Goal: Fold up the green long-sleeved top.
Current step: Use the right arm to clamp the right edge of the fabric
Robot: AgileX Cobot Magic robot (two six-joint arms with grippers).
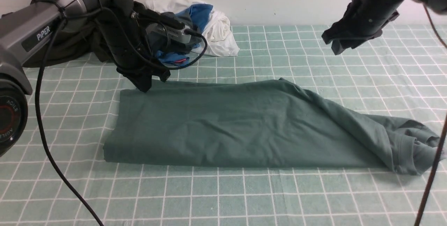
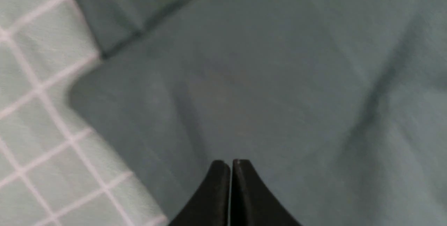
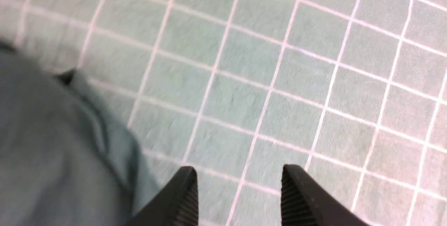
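Closest to me, bare desk [image 1: 223, 198] fills frame bottom. Top [image 1: 227, 131] lies mid-frame, long axis left-right, left claw [image 1: 145, 83] hovering above its left end, right claw [image 1: 337, 44] high upper right. Left wrist: claw clenched over cloth; it pinches nothing. Right wrist: claw released, top lower left, desk elsewhere.

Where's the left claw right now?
Front view, robot's left side: the left claw is in the air over the left end of the green long-sleeved top, just in front of the heap of clothes.
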